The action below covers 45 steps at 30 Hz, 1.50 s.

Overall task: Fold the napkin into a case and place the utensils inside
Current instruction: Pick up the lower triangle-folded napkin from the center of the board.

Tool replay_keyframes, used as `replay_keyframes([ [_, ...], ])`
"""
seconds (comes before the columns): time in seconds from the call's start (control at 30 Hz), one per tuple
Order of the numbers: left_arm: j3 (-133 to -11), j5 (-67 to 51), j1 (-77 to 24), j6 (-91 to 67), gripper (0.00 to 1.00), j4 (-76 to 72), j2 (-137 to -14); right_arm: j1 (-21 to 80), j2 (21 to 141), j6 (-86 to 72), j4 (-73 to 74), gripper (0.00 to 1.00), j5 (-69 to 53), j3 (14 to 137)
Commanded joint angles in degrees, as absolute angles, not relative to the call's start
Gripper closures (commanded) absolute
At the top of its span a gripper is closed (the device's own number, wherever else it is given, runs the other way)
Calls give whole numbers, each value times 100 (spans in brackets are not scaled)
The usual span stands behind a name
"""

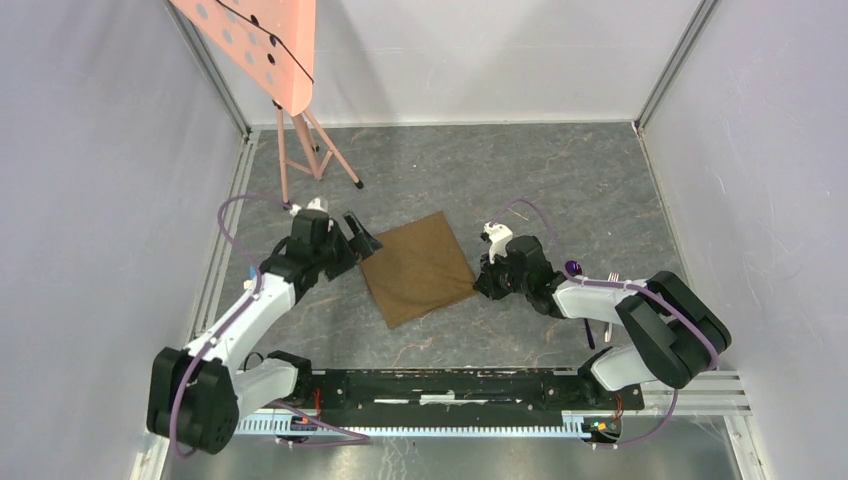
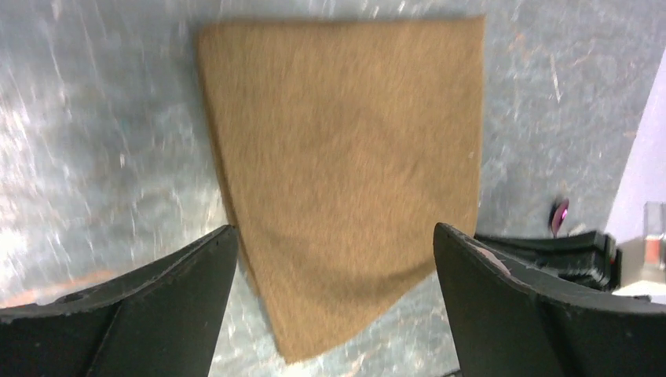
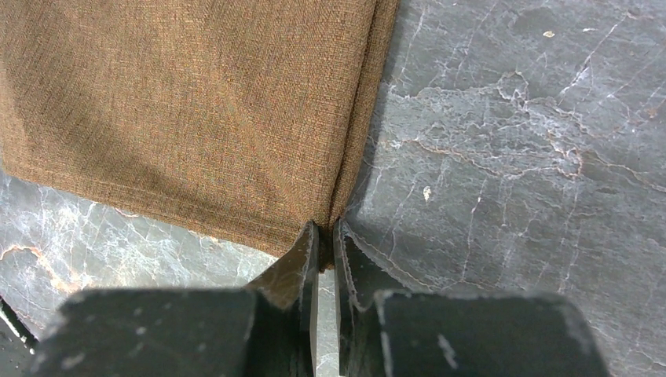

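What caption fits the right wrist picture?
Right end effector pinching the corner of the brown napkin on a marbled table.

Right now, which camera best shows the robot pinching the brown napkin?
The right wrist view: the right gripper is shut on the napkin corner, close and sharp. The top view shows the whole napkin, the pinch tiny. The left wrist view shows it blurred beyond the open left gripper.

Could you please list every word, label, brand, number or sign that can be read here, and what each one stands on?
None can be read in any view. The tan-brown cloth napkin is plain, the pink perforated board shows only round holes, and the grey marbled table bears no writing.
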<state>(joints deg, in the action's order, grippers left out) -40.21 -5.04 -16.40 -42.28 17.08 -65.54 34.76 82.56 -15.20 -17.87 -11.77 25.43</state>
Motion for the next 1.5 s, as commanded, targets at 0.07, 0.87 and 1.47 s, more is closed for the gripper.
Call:
replay_keyframes([
  [0.07,-2756,-1443,-1633,-5382,0,1135,-5919,3460,8379,-1527,-1135,89,-1227,2633],
  [0.87,-2274,-3354,-1652,-5959,0,-450,-5981,3468,8395,-1501,-1132,94,-1230,2654],
  [1.47,-4025,-1710,-1652,-5463,0,4361,-5062,3463,8192,-1450,-855,77,-1176,2784],
])
